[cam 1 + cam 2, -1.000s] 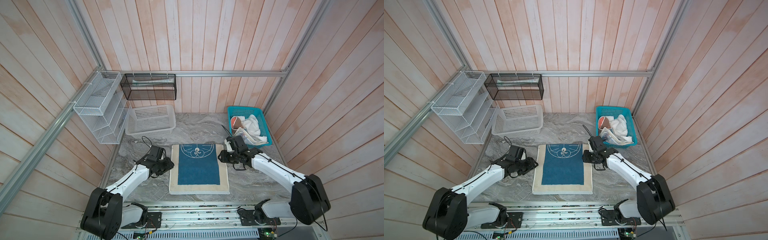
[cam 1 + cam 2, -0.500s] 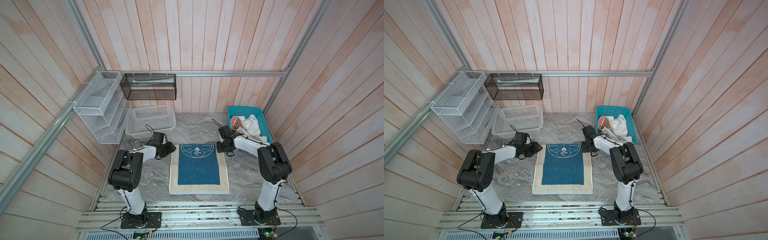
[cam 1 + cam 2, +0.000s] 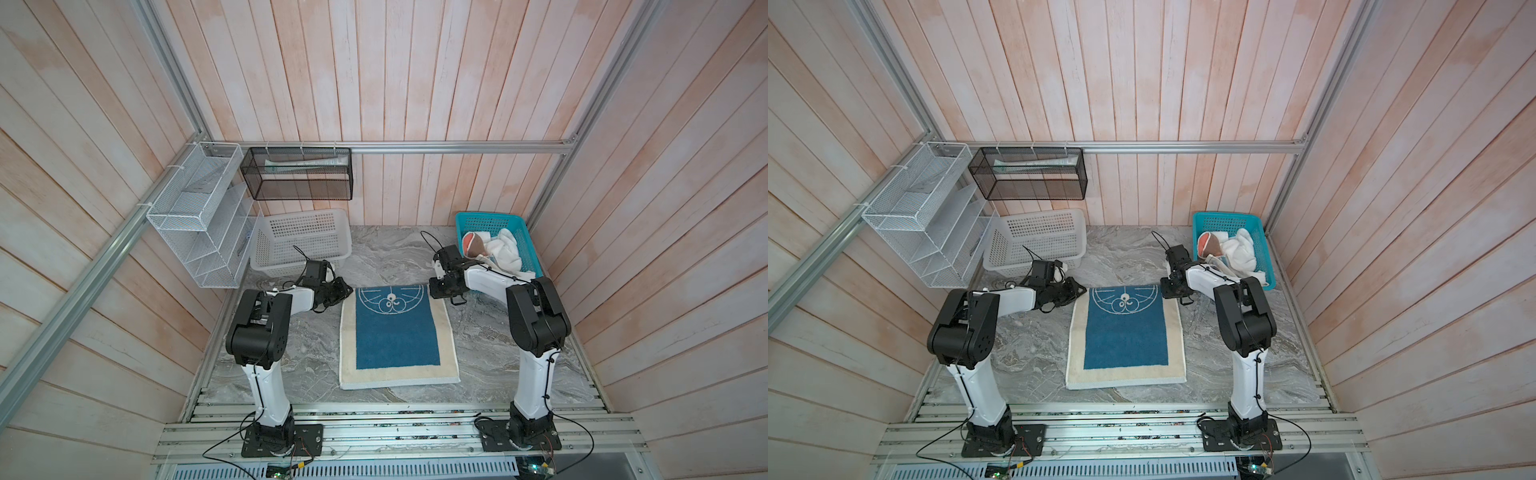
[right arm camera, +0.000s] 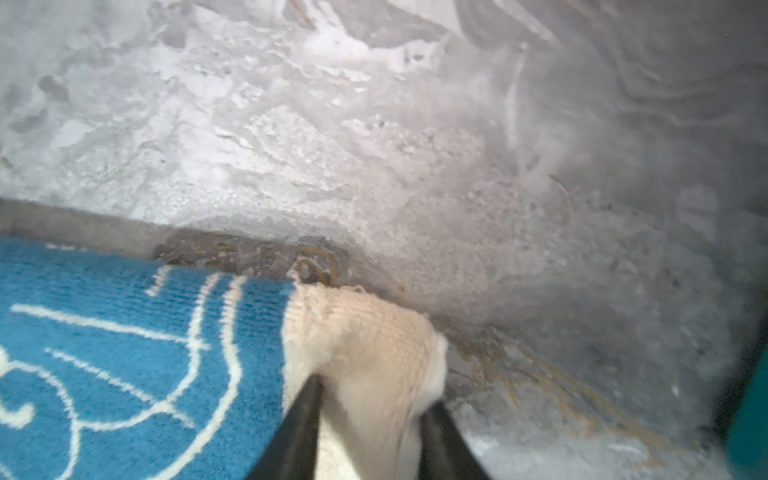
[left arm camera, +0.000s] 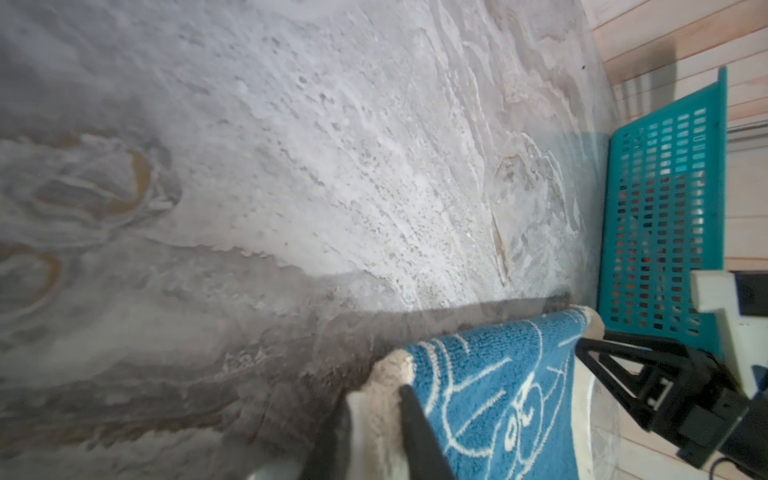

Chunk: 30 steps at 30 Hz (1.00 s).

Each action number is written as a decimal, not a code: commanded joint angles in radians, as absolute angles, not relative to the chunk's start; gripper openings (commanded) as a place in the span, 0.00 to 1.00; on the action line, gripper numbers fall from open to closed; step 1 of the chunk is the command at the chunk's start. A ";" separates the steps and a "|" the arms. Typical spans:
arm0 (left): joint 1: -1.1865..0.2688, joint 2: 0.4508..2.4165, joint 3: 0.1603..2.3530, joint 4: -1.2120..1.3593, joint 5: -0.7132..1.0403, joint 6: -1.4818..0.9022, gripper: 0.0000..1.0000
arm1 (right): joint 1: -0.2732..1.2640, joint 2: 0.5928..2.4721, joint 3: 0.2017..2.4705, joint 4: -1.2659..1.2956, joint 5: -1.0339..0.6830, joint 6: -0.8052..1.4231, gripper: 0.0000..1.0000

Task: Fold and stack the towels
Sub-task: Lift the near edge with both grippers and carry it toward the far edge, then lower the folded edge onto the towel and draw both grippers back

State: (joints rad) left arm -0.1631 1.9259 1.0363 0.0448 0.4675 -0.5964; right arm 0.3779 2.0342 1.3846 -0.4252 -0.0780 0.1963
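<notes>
- Most of the grey marbled tabletop is bare in both top views, and the work sits at the centre of the frame.
- The blue towel with cream borders lies spread flat at the centre, its white cartoon outline toward the upper edge. Its body has not shifted over the last second.
- The teal basket at the upper right holds the crumpled white towel and salmon-brown towel, neither yet folded.
- The left gripper was beside the towel's left side a second ago. It is now at the upper-left corner. The left wrist view shows it clamped on the cream corner, which is raised off the tabletop.
- The right gripper has made the matching move to the upper-right corner. Its wrist view shows it pinching the bunched cream cloth.
- With both far corners now held, the first fold looks ready to begin, probably by drawing them toward the lower edge. The stack has not been started.
</notes>
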 commanded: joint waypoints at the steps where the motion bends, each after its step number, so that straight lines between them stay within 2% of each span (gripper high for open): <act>1: -0.155 1.891 1.034 0.097 0.480 -0.548 0.06 | 0.373 2.059 1.395 -0.429 -0.144 0.162 0.15; 3: -0.156 1.853 1.020 0.113 0.471 -0.522 0.00 | 0.373 2.027 1.383 -0.406 -0.138 0.149 0.05; 5: -0.156 1.819 1.023 0.099 0.471 -0.488 0.00 | 0.373 1.983 1.369 -0.383 -0.121 0.133 0.00; 9: -0.153 1.775 1.053 0.031 0.506 -0.420 0.00 | 0.372 1.926 1.377 -0.369 -0.079 0.107 0.00; 15: -0.153 1.674 0.991 0.091 0.538 -0.403 0.00 | 0.372 1.853 1.347 -0.354 -0.058 0.089 0.00; 23: -0.157 1.517 0.769 0.261 0.590 -0.412 0.00 | 0.380 1.627 1.035 -0.174 -0.106 0.136 0.00; 25: -0.166 1.476 0.694 0.303 0.595 -0.414 0.00 | 0.390 1.557 0.930 -0.126 -0.116 0.166 0.04; 28: -0.197 1.378 0.559 0.354 0.571 -0.416 0.00 | 0.416 1.427 0.795 -0.102 -0.132 0.233 0.18; 30: -0.227 1.290 0.481 0.346 0.530 -0.415 0.07 | 0.429 1.335 0.711 -0.114 -0.139 0.295 0.28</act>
State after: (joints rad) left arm -0.1974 1.3819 0.5549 0.2825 0.5648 -0.4294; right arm 0.4129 1.4300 0.7837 -0.1467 -0.1207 0.1974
